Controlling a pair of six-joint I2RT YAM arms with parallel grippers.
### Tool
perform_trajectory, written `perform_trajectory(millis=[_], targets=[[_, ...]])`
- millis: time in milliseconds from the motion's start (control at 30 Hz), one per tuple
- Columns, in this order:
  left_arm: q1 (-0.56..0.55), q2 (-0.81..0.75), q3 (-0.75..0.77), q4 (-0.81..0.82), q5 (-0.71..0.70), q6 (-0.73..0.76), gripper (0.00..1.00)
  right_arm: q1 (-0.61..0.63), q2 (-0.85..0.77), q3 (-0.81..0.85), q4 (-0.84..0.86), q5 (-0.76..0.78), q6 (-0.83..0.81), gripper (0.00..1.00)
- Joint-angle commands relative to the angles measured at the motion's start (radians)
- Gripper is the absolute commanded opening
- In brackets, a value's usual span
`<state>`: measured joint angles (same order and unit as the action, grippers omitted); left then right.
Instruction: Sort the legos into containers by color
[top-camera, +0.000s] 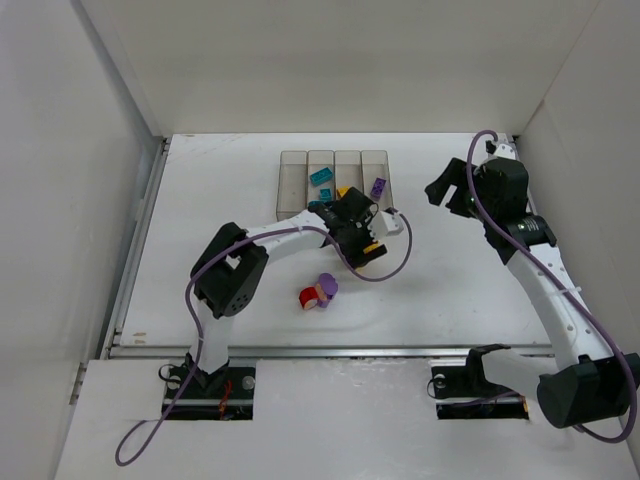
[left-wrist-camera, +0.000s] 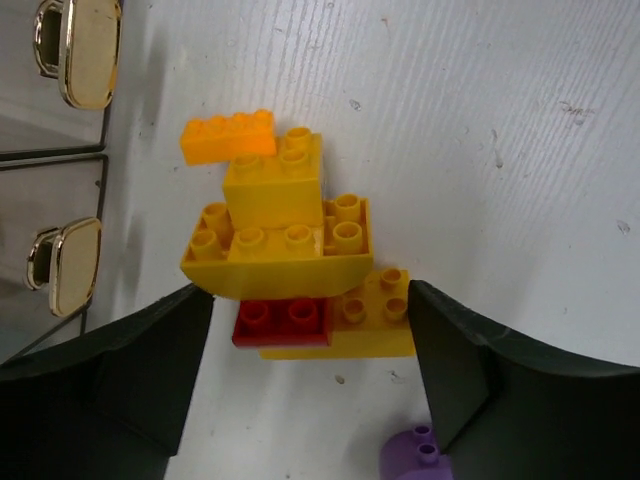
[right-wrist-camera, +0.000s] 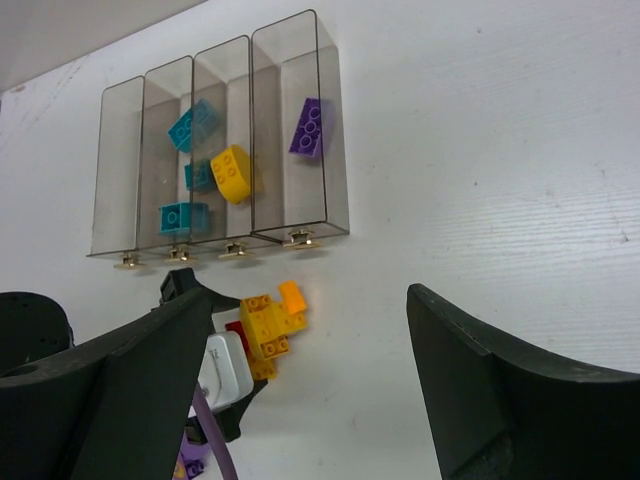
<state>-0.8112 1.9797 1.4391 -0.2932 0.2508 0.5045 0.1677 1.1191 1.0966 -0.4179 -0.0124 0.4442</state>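
The left gripper (left-wrist-camera: 310, 335) is spread wide either side of a clump of yellow studded plastic bricks (left-wrist-camera: 285, 240) with one red and one orange, on the white table (left-wrist-camera: 480, 120) just near of the four joined clear greyish bins (right-wrist-camera: 285, 200). The right gripper (right-wrist-camera: 310, 330), further right, gapes wide, holding nothing.

No legible text or markings.

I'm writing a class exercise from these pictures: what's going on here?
The left arm's jaws stand open either side of a clump of yellow, red and orange plastic bricks near the row of clear plastic bins. Teal, yellow and purple bricks already lie in three bins. The right arm's jaws hang open, empty.
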Motion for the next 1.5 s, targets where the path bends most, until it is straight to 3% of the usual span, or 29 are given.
perform_trajectory(millis=[0,33,167,267,700,867,1200,1467], targets=[[0.000,-0.005,-0.006,0.023,0.018,-0.003,0.71,-0.002,-0.015,-0.007,0.030,-0.017,-0.001,0.84],[0.000,-0.005,-0.006,0.023,0.018,-0.003,0.61,-0.002,-0.015,-0.007,0.030,-0.017,-0.001,0.84],[0.000,-0.015,-0.006,0.014,0.045,0.008,0.41,-0.002,-0.015,-0.017,0.030,-0.027,-0.001,0.84],[0.000,-0.015,-0.015,0.014,0.054,0.008,0.36,-0.002,-0.015,-0.026,0.039,-0.037,0.008,0.84],[0.000,-0.015,-0.006,-0.006,0.082,0.008,0.00,-0.002,-0.015,-0.044,0.039,-0.055,0.008,0.84],[0.000,-0.059,-0.029,-0.017,0.082,0.019,0.00,-0.002,-0.002,-0.078,0.039,-0.112,-0.007,0.85],[0.000,-0.219,-0.100,0.031,0.102,0.028,0.00,-0.002,0.054,-0.175,0.126,-0.452,-0.055,0.99],[0.000,-0.285,-0.118,0.011,0.111,0.037,0.00,-0.011,0.120,-0.225,0.240,-0.718,-0.044,0.99]])
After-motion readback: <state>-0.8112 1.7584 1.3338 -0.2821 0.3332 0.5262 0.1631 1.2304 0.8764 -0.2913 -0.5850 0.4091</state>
